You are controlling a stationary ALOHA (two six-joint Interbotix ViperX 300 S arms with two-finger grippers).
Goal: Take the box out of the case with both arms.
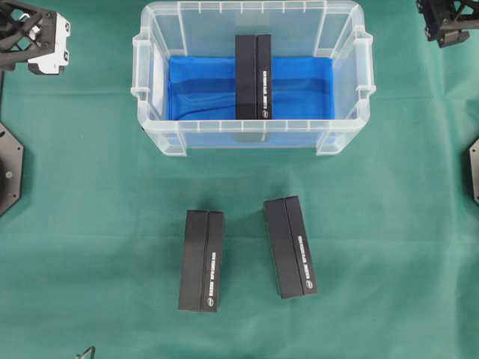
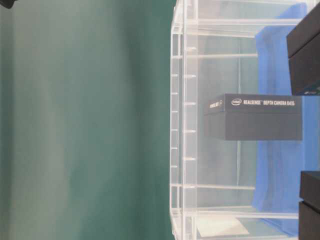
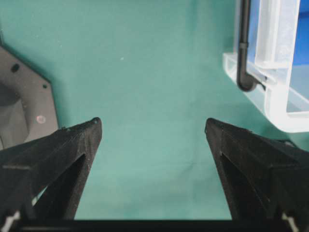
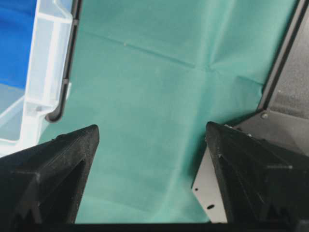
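Inside the case point(image 1: 251, 134), near the worktop's point(image 1: 90, 224) far edge, the box point(image 1: 253, 76) stands on the blue liner point(image 1: 202, 90), roughly midway between the case's left and right walls. Its long side runs front to back. The table-level view shows it through the clear wall with its printed face readable. Nothing touches it.

Left gripper point(image 3: 153, 126): fingers point(image 3: 72, 145) spread wide, nothing between them, only green cloth below. The case's rim and a corner show at the right edge of its wrist view, so it sits just outside the left wall. Overhead, it is at the far left corner of the worktop.

Right gripper point(image 4: 152, 130): fingers point(image 4: 63, 154) likewise wide apart and empty, over bare cloth, with the case's rim at the left edge of its wrist view. Overhead, it shows only partly at the far right corner.

Two more black boxes lie on the cloth toward the near edge, left one point(image 1: 201, 259) and right one point(image 1: 290, 246), near each other and not touching, both well apart from the case.

Judgement on progress: the box in the case is untouched, so this lift is not begun. Left to do: bring both grippers over the rim, one each side of the box, close on it, raise it clear of the walls, set it on the worktop.
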